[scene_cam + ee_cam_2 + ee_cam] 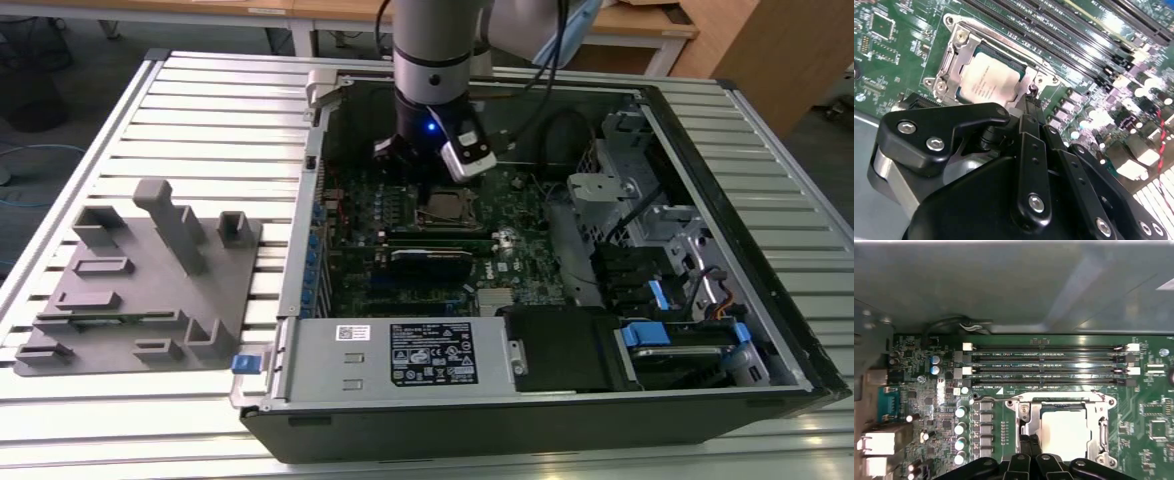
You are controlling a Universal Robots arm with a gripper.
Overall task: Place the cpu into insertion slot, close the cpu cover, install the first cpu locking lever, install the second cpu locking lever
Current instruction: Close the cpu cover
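The cpu (988,82) lies flat in the insertion slot (1021,92), its pale metal top showing through the window of the cpu cover (950,60). The cover lies down over the chip. In the first wrist view the cpu (1064,432) sits inside the same metal frame (1102,432). A thin metal lever (1054,394) runs along the socket's edge beside the memory slots. My gripper (1030,102) hangs at one edge of the socket, its black fingers drawn together with nothing between them. In the exterior view the gripper (419,182) stands just above the socket (449,208).
Long memory slots (1049,365) lie next to the socket. A black card with a blue edge (430,258) stands nearer the front, then the labelled power supply (427,355). A drive cage (641,200) is at the exterior view's right, a grey fixture (134,280) outside the case at its left.
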